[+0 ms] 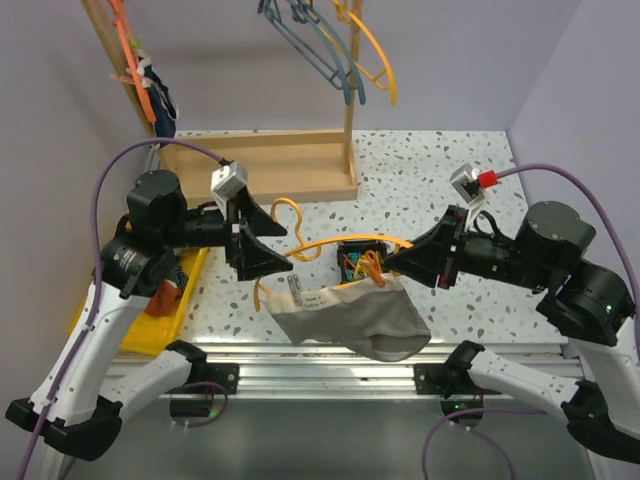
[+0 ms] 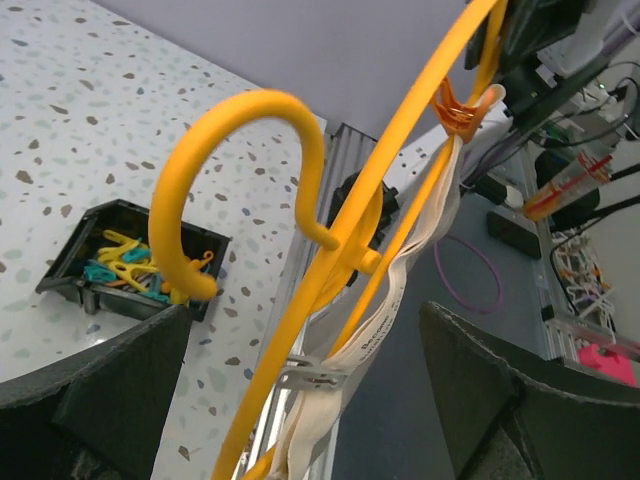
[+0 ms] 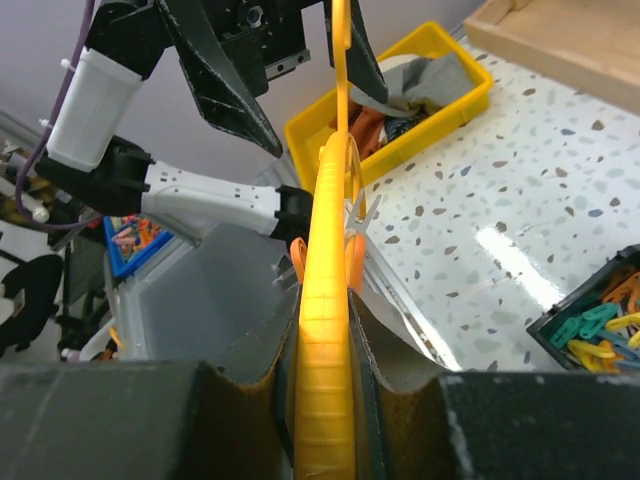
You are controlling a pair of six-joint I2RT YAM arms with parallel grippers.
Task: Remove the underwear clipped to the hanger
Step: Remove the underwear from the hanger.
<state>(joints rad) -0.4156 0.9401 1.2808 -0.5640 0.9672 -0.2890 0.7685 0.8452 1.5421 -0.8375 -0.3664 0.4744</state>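
Black tray [image 2: 62, 265] holds clips [image 2: 125, 265]; yellow bin [image 3: 400, 150] holds underwear [image 3: 430, 75] (grey, rust).

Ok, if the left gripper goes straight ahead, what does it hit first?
Probably the yellow hanger, near the base of its hook, lined up between the open jaws of the left gripper; depth is unclear. The underwear hangs below it.

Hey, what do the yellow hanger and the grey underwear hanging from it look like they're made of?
The hanger looks like moulded plastic, smooth and slightly glossy, with soft highlights along its rounded hook. The grey underwear looks like soft matte knit fabric, possibly cotton: it sags limply and has a paler waistband.
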